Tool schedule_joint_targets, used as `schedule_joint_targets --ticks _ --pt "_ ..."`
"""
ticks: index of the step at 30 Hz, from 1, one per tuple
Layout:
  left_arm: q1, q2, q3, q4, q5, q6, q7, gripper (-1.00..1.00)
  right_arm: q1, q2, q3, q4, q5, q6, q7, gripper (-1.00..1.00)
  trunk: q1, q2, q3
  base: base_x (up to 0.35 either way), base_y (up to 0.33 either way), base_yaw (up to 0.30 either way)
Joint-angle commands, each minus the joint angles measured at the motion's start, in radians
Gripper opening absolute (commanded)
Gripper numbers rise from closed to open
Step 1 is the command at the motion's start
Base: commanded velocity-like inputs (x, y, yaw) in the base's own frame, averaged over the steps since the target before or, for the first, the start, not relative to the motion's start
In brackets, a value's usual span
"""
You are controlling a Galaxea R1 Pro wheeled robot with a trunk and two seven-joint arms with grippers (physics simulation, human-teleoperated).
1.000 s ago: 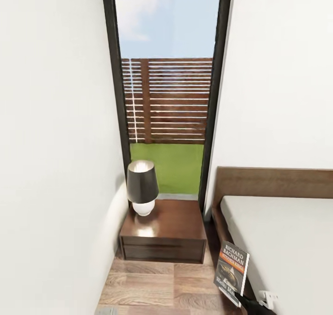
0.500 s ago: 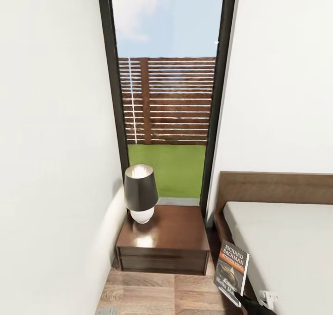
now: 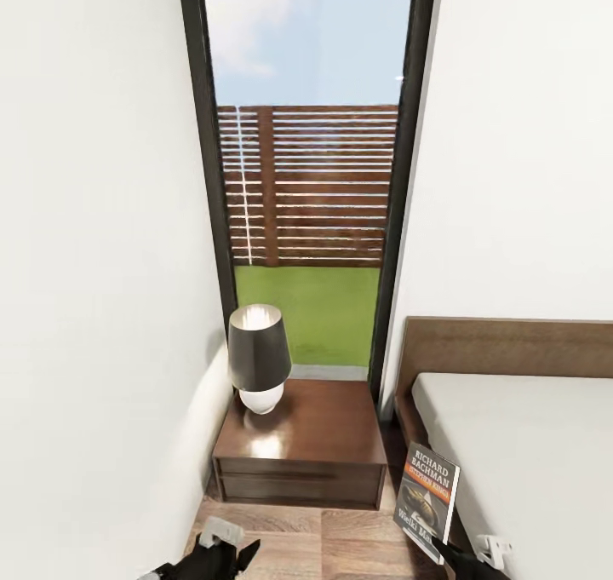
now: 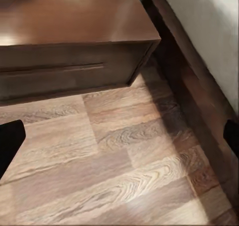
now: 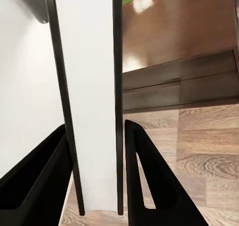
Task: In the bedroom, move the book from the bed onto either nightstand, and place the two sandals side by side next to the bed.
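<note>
1. The bed (image 3: 528,452) lies at your 3 o'clock, and its dark frame edge runs beside the carry path, so stay clear.
2. The nightstand (image 3: 315,427) sits at 12; aim for its bare front-right half (the lamp (image 3: 258,354) takes the back-left).
3. The book (image 3: 428,502) stands upright, clamped between the right gripper (image 5: 97,186) fingers; tip it flat before release.
4. The left gripper (image 3: 223,554) hangs spread wide, empty, over the floor (image 4: 124,176).

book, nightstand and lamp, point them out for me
book (image 3: 428,496), head view, front cover
nightstand (image 3: 323,422), head view, bare glossy top
lamp (image 3: 258,348), head view, dark shade
</note>
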Motion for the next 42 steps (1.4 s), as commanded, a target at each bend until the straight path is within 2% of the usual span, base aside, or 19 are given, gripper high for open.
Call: schedule_joint_targets --ticks 1,3,4,6,9,12,16,21,28,42 --pt "-0.001 -0.001 0.003 -0.021 -0.013 -0.005 -0.034 1.0 -0.002 0.0 0.008 0.004 -0.009 -0.005 0.005 -1.0 0.0 -0.001 -0.002 0.0 0.0 0.0" --pt "-0.001 0.001 -0.004 -0.096 -0.013 -0.001 -0.172 1.0 -0.002 0.0 0.008 0.004 -0.009 -0.005 0.004 -1.0 0.0 -0.001 -0.002 0.0 0.0 0.0" --pt "-0.001 0.002 -0.005 -0.115 -0.014 0.001 -0.209 1.0 -0.002 0.0 0.008 0.004 -0.009 -0.005 0.004 -1.0 0.0 -0.001 -0.002 0.0 0.0 0.0" --pt "-0.002 0.003 -0.007 -0.203 -0.014 0.027 -0.343 1.0 -0.002 0.0 0.008 0.004 -0.009 -0.005 0.004 -1.0 0.0 -0.001 -0.002 0.0 0.0 0.0" --pt "-0.002 0.004 -0.008 -0.301 -0.014 0.094 -0.434 1.0 -0.002 0.0 0.008 0.004 -0.009 -0.005 0.004 -1.0 0.0 -0.001 -0.002 0.0 0.0 0.0" --pt "-0.002 0.004 -0.008 -0.452 -0.013 0.208 -0.522 1.0 -0.002 0.0 0.008 0.004 -0.009 -0.004 0.005 -1.0 0.0 -0.001 -0.002 0.0 0.0 0.0" --pt "-0.002 0.014 -0.004 -0.56 -0.008 0.259 -0.584 1.0 -0.002 0.0 0.008 0.004 -0.01 -0.004 0.008 -1.0 0.0 -0.001 -0.002 0.0 0.0 0.0" --pt "-0.002 0.025 0.001 -0.588 0.001 0.273 -0.607 1.0 -0.002 0.0 0.008 0.004 -0.01 -0.004 0.008 -1.0 0.0 -0.001 -0.002 0.0 0.0 0.0" --pt "-0.002 0.025 0.001 -0.59 0.003 0.276 -0.608 1.0 -0.002 0.0 0.008 0.004 -0.01 -0.004 0.008 -1.0 0.0 -0.001 -0.002 0.037 0.0 0.0" --pt "-0.002 0.022 0.001 -0.588 0.003 0.277 -0.604 1.0 -0.002 0.0 0.008 0.004 -0.01 -0.004 0.007 -1.0 0.0 -0.001 -0.002 0.297 0.0 0.0"
